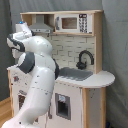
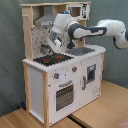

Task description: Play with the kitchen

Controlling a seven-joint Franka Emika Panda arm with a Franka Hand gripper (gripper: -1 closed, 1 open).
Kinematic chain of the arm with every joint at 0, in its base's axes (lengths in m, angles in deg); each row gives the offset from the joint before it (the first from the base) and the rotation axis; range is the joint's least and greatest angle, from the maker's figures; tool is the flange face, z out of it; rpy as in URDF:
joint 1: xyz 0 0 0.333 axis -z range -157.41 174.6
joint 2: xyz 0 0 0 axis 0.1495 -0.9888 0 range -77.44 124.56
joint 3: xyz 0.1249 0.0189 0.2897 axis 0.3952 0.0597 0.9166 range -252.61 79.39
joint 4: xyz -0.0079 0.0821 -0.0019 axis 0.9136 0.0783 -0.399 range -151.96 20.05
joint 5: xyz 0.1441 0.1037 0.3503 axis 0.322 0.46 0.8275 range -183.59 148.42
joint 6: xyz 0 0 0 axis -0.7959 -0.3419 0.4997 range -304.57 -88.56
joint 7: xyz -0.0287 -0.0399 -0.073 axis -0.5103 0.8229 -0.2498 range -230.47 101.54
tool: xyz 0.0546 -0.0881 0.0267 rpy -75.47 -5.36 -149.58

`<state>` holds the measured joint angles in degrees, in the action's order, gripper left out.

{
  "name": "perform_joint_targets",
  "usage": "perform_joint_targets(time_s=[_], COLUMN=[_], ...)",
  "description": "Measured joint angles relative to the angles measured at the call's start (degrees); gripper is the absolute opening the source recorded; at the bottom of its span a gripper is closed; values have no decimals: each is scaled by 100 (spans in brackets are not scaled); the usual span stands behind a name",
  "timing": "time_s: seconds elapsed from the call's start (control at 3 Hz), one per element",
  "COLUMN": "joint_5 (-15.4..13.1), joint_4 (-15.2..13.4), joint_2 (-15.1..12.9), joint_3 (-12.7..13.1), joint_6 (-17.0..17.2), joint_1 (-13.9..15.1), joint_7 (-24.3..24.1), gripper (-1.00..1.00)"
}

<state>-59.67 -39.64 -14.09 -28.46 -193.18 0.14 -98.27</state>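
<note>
The kitchen is a white and light-wood toy with a black stovetop marked with red rings, an oven door and knobs below it. In the first exterior view I see its microwave, grey hood, black tap and sink. My white arm reaches in from the second exterior view's right. My gripper hangs just above the back of the stovetop, under the hood. In the first exterior view my arm hides the stove side and the gripper.
The kitchen stands on a light wooden surface. A dark grey curtain hangs behind and around it. A white cupboard door with a handle sits on the front under the sink.
</note>
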Motion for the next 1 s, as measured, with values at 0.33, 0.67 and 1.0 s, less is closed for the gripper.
perform_joint_targets(time_s=[0.33,0.67,1.0], joint_5=[-100,-174,-235], joint_4=[485,922,1446], joint_2=[-189,-329,-444], joint_3=[-156,-281,-428], joint_6=[254,513,892], joint_1=[-352,-647,-980], joint_7=[0,0,-17], gripper=[-100,-100,-100])
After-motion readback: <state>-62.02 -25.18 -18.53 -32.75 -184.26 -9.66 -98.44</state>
